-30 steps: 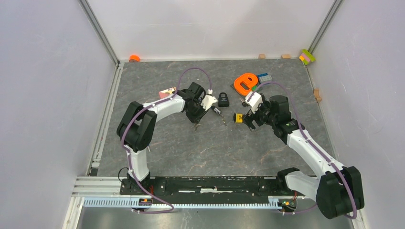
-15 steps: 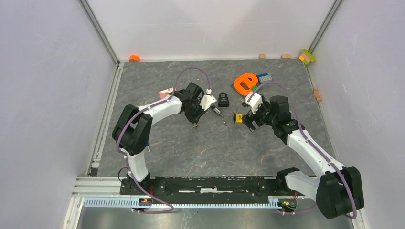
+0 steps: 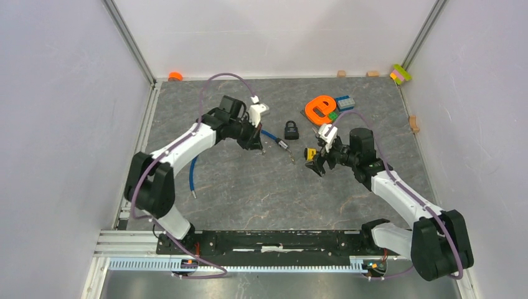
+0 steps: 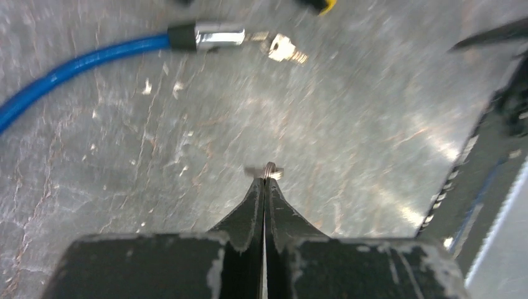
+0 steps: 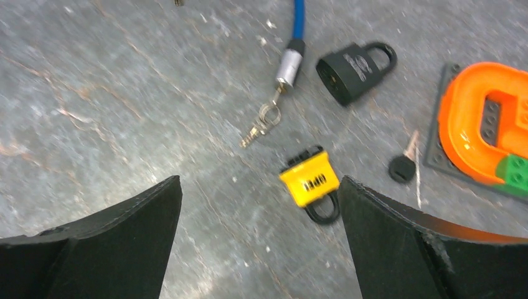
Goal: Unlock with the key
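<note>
The left claw is pinched shut on a key ring at its very tips, a hold thin enough to slip or twist, while the right claw gapes wide and empty, the black padlock lying loose ahead of it.

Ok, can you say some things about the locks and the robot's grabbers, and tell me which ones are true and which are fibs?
1. The right gripper is wide open. True.
2. The yellow combination padlock is pinched in the right gripper. False: it lies on the table, untouched.
3. The black padlock lies near the silver end of the blue cable. True.
4. The left gripper is open. False: it is shut, with a small metal ring at its tips.
5. A key sticks out of the black padlock. False: the black-headed key lies on the table beside the orange piece.
</note>
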Robot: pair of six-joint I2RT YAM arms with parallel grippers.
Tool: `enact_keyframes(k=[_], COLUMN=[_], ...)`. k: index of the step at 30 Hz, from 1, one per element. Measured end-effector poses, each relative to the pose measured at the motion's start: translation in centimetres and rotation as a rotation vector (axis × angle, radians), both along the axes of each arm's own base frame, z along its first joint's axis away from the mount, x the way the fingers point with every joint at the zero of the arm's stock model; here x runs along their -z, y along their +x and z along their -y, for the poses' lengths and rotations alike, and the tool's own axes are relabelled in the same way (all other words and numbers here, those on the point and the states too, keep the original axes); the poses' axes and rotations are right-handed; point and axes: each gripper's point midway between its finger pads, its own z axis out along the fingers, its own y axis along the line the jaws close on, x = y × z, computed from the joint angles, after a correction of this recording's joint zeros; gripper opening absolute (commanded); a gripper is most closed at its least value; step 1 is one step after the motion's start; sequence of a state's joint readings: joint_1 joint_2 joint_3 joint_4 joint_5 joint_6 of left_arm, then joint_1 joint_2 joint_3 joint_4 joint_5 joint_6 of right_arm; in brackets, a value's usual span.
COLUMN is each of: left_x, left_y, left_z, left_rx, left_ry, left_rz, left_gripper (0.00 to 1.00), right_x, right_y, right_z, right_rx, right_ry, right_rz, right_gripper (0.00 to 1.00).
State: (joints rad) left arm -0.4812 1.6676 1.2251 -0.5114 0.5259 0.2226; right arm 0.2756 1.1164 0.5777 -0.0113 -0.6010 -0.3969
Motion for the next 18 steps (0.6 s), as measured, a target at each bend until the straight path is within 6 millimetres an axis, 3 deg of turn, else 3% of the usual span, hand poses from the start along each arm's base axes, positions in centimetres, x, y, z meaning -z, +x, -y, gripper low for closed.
enact_keyframes(k=[5,9,13,18], left_x=[-6.6,-9.9,-10.9,-10.9], left_y=[-1.3,-2.7,-3.7,-5.3], left_z=[2.4,4.1,5.0,5.8], left_rx=[0.013,0.075,0.123,0.178], left_ry=[-0.263,-0.407,-0.478,-0.524], left_rz=[0.023,0.009,-0.018,-0.054], left_gripper=[0.02,0.02,0.02,0.02], right_x=[-1.5,-3.0,-5.0,-5.9], right_y=[-0.2,-0.3,-1.1,-2.6], right_z=[-3.3,-5.3,-7.1,-8.9], right_rx=[-0.097,-0.178,-0.272,-0.363], right_ry=[0.127,0.197,0.247,0.273], right_rz=[0.007,0.024,0.058,0.071], right_gripper=[0.94,0.89,0.85,0.81])
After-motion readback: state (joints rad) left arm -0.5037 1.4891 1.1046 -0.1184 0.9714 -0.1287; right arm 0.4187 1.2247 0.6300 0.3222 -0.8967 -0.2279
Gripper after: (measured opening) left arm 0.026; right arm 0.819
